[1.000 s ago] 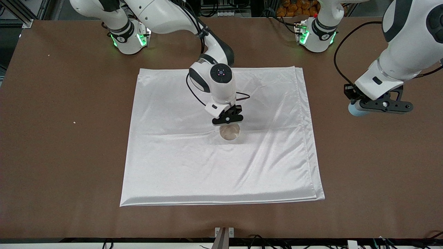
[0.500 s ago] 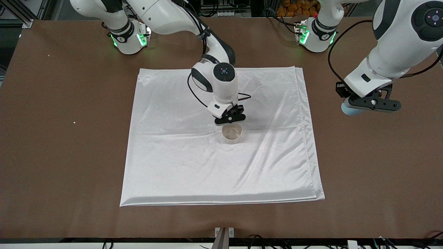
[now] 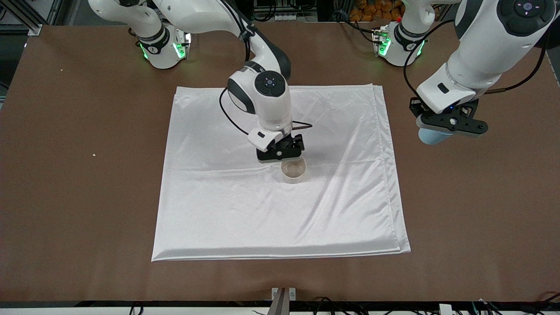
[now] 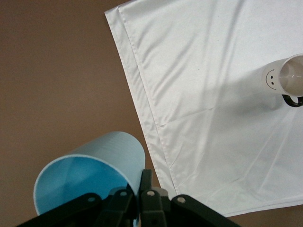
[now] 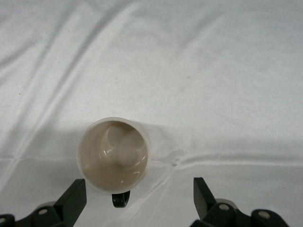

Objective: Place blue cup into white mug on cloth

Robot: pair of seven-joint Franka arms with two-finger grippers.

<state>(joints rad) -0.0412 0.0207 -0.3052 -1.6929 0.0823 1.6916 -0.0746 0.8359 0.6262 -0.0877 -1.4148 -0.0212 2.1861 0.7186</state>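
Note:
The white mug stands upright and empty on the cloth, near its middle. In the right wrist view the mug shows its black handle. My right gripper is open and empty just above the mug, apart from it. My left gripper is shut on the rim of the blue cup, held in the air over bare table past the cloth's edge at the left arm's end. The left wrist view shows the cup pinched at its wall, and the mug on the cloth.
The brown table surrounds the cloth on all sides. The cloth's doubled edge lies toward the left arm's end. Both arm bases stand along the table's edge farthest from the front camera.
My left gripper has carried the blue cup toward the cloth. My right gripper has shifted a little toward the right arm's end above the mug, which has stayed in place.

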